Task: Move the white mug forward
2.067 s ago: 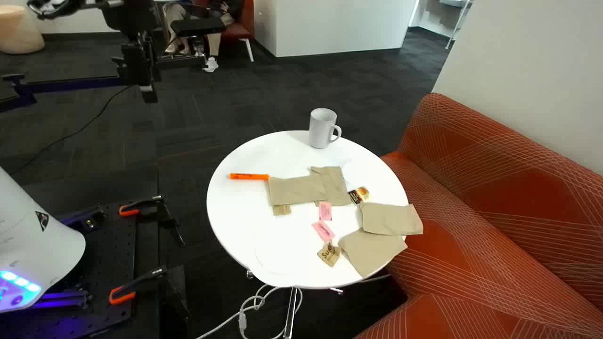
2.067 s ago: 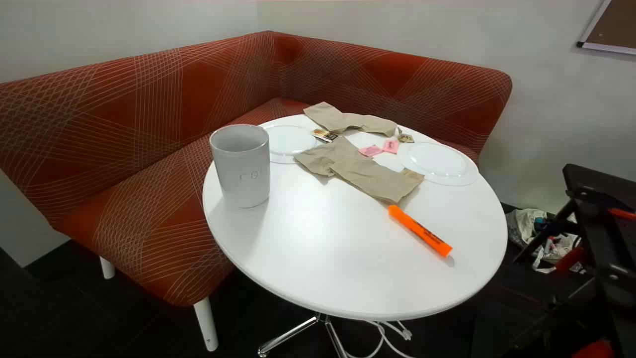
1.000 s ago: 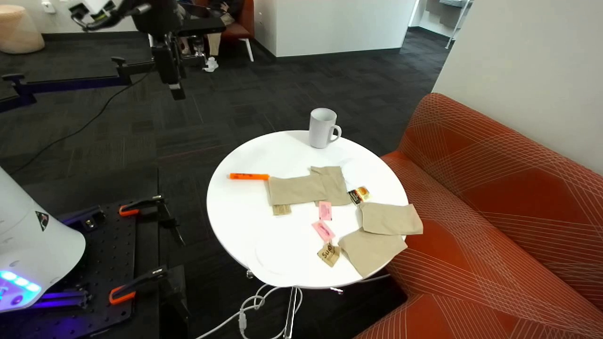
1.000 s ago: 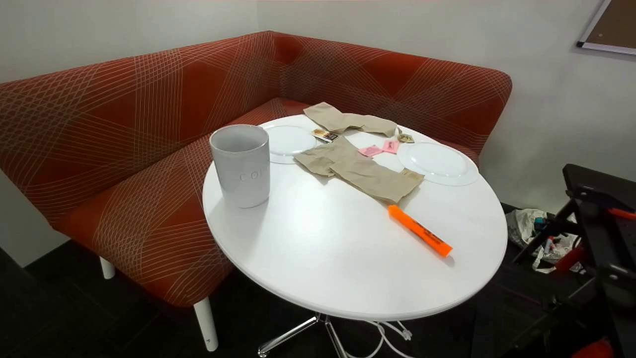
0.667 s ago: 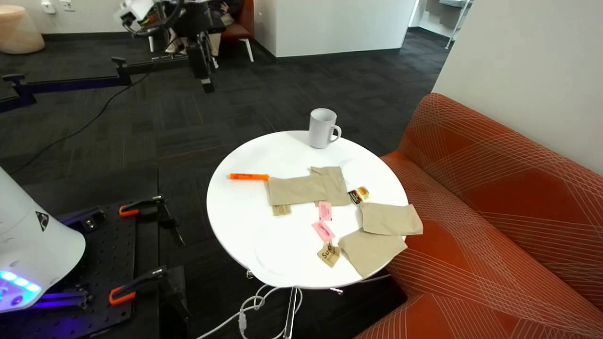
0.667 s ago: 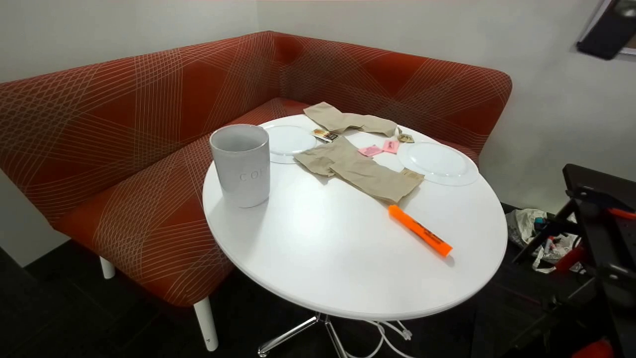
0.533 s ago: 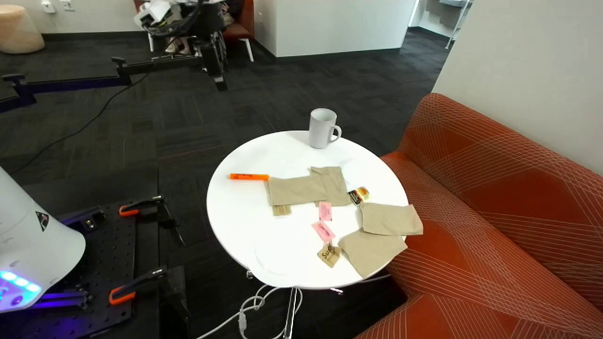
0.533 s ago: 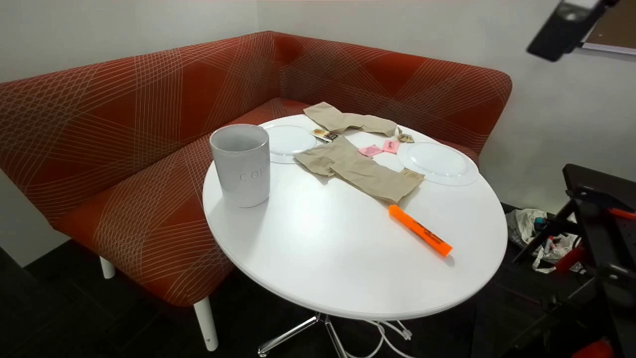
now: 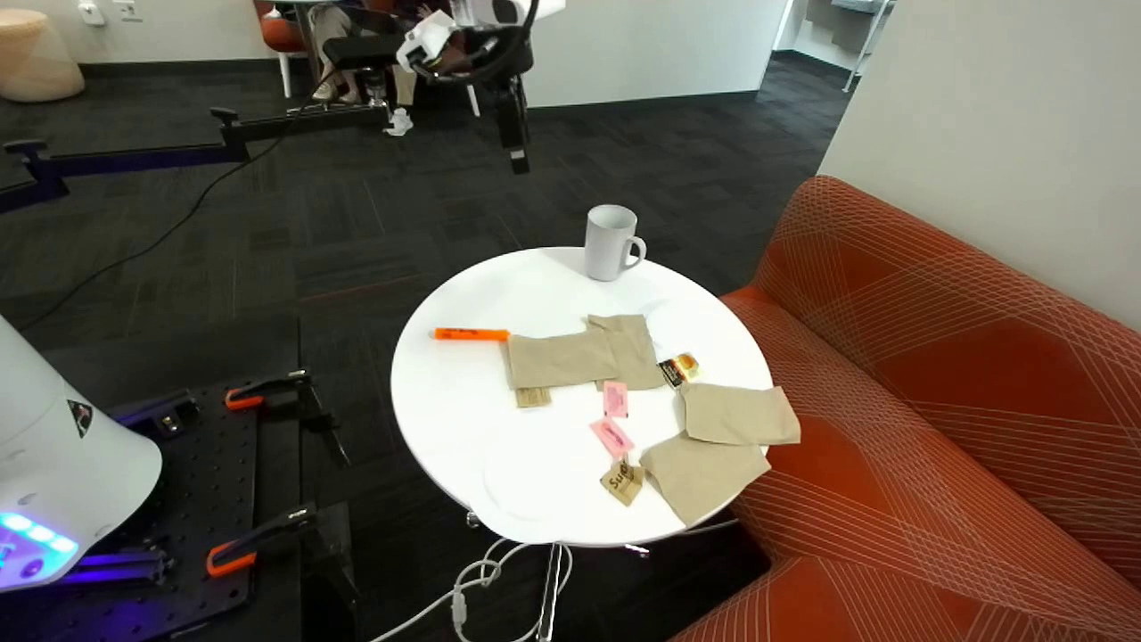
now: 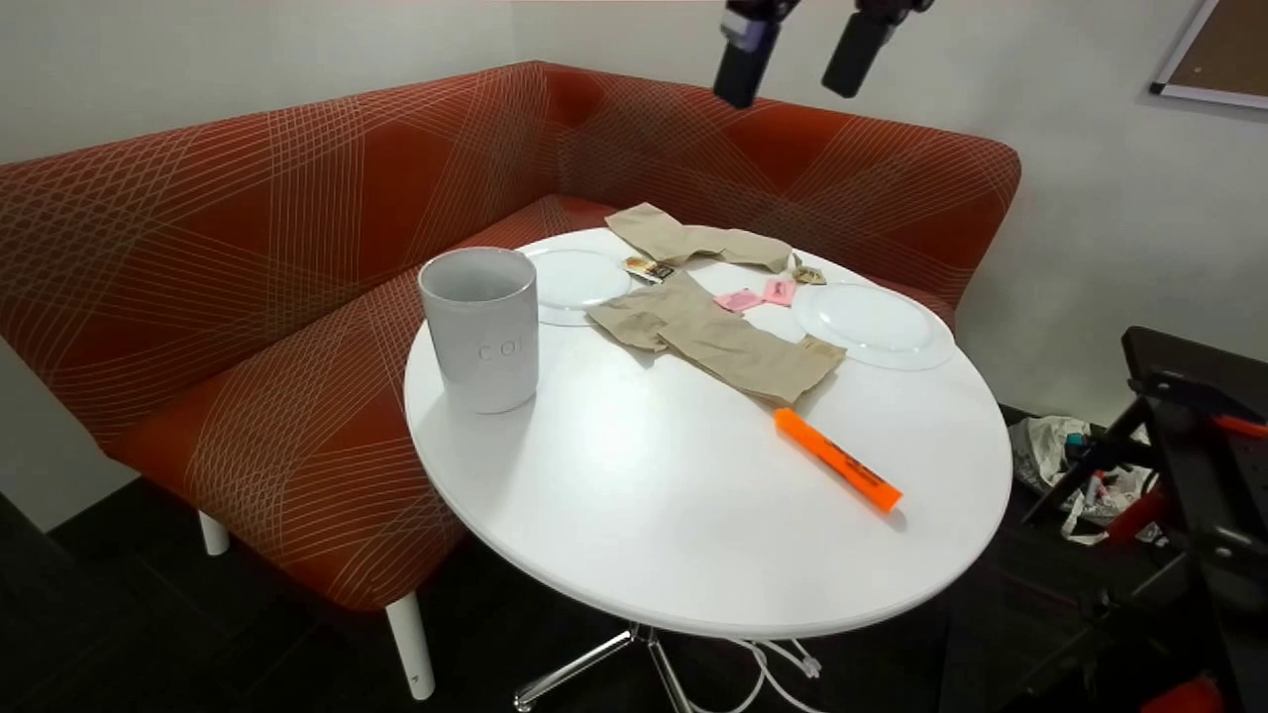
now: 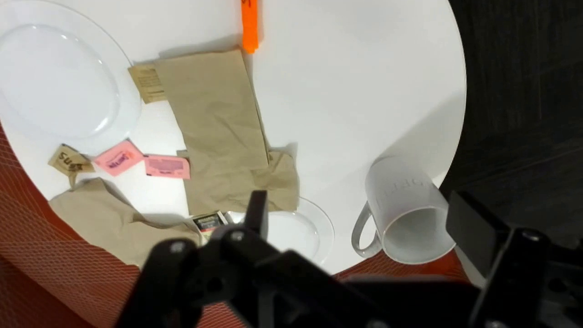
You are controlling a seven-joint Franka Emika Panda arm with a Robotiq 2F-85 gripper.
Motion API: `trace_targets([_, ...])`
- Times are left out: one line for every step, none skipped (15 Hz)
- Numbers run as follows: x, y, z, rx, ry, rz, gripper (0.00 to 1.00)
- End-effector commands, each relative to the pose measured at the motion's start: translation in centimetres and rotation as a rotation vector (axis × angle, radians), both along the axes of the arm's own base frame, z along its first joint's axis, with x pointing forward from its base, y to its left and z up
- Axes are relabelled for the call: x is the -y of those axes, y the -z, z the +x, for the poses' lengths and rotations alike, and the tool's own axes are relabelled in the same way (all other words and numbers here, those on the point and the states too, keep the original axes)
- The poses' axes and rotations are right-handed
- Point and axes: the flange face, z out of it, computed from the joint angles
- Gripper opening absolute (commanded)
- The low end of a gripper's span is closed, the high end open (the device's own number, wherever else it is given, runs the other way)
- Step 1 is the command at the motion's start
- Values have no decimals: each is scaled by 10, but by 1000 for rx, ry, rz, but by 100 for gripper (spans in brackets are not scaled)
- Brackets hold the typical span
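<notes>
Orange pen (image 11: 249, 25) cut off, wrist view; white mug (image 11: 400, 198) cyl. w/ loop handle, lettering unclear; gripper (image 10: 789, 87) w/ fingers spread.

White mug (image 10: 487, 342): "CO". Brown packet (image 9: 622, 482): "Su". Pink packets (image 11: 166, 166): print unreadable.

Orange marker (image 10: 837, 459), tan napkins (image 11: 212, 105), pink packets (image 11: 166, 166), plates (image 11: 57, 82)

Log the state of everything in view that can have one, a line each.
Fingers: open, apart, holding nothing.
Mug: upright, not held; inside looks empty as far as seen.
Marker: lying on its side; capped or not, cannot tell.
Plates: lying flat.
Napkins: creased, overlapping.
Packets: lying loose; sealed or opened, cannot tell.
Base lights: lit.
</notes>
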Motion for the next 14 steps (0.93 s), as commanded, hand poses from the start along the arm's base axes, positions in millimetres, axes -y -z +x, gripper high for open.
trace_targets([-9,5,55,12,14,6,100])
trace_targets([-12,6,63,3,14,12,100])
trace_targets([-15,4,66,-4,12,27,100])
trace_targets([-4,8,51,11,7,21,100])
trace_targets([-8,10,58,11,6,25,100])
trace_targets([-11,11,62,11,3,27,100])
trace_targets([-13,11,63,10,1,28,100])
trace_targets([-14,11,64,11,0,29,100])
trace_targets([-15,11,64,12,-1,29,100])
trace_targets([-15,10,64,12,-1,29,100])
trace_targets([-14,10,64,12,0,29,100])
trace_targets([-13,12,69,4,-6,17,100])
trace_targets([-12,15,73,-5,-5,18,100])
trace_targets([-10,19,76,-4,4,6,100])
